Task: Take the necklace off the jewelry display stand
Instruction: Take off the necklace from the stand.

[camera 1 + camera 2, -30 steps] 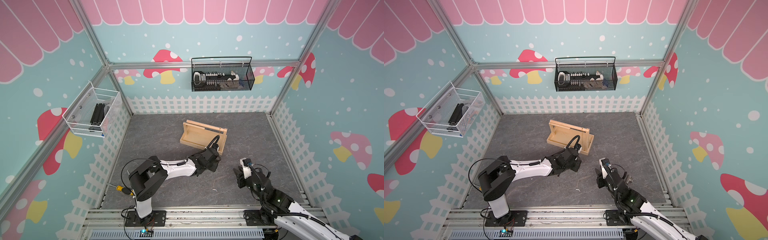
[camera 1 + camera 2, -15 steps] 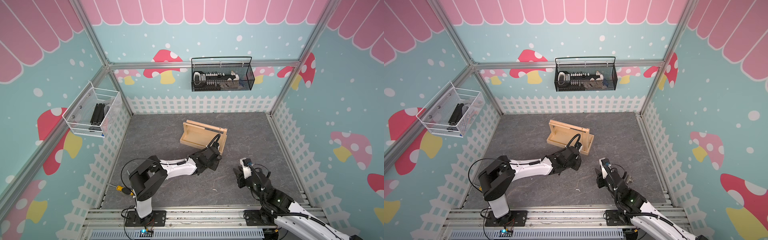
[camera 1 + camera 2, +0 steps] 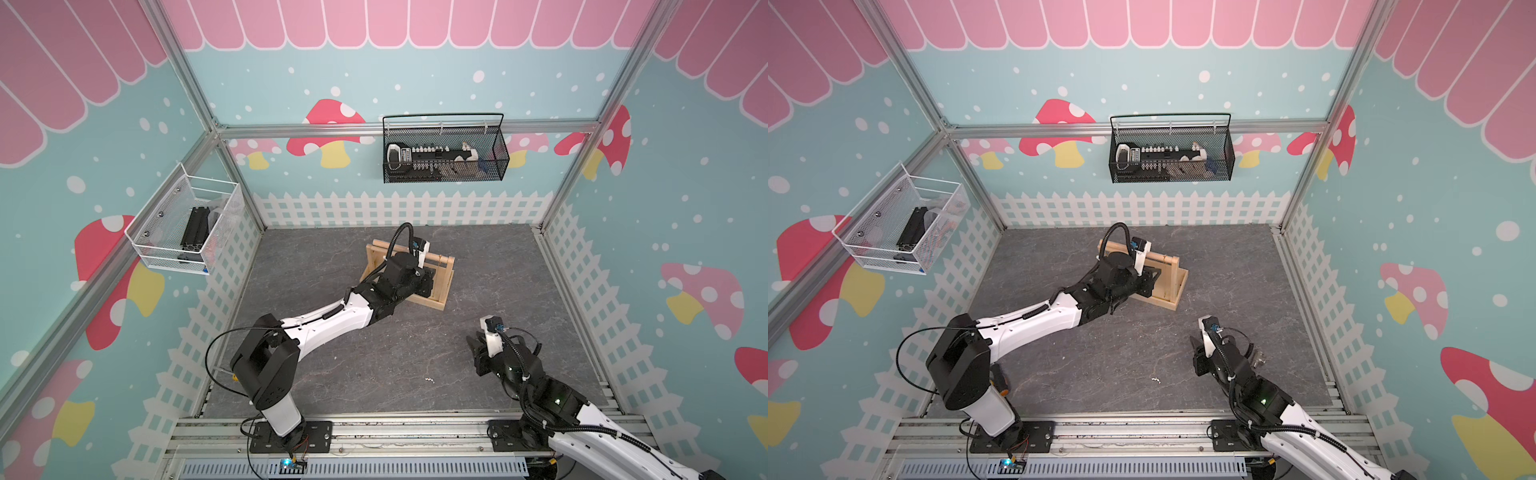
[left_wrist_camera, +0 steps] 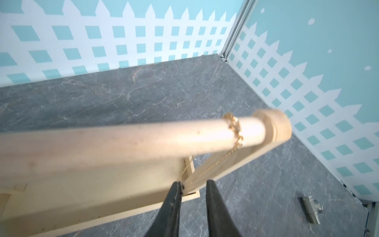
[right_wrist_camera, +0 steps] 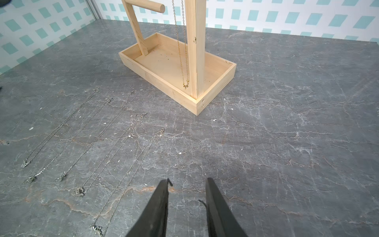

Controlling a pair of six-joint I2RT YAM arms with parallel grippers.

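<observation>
1. Currently the gold necklace (image 4: 235, 131) hangs over the dowel bar (image 4: 143, 135) of the jewelry display stand (image 5: 174, 90), close to the end where the bar meets the upright post (image 5: 198, 51). Its two strands drop beside this post, and the pendant hangs low inside the tray-like base.
2. The left end effector (image 4: 193, 182) is at the stand with its jaws a little apart, and nothing is clamped between them. One strand runs right to the tip of one finger (image 4: 176, 190); whether it touches cannot be told.
3. The right end effector (image 5: 187, 180) hovers over the table (image 5: 287, 143), well apart from the stand, with a narrow gap and nothing in it.
4. The step in hand is probably to catch the chain. To do it well, the left jaws should take a strand fully between them before closing, and close completely, because the chain is very thin.
5. Afterwards the pull should be slow and kept away from the post, where links may catch and tip the light stand.
6. Several silver necklaces (image 5: 79, 190) lie in a row on the table, so the gold one should come down beside them, not across.
</observation>
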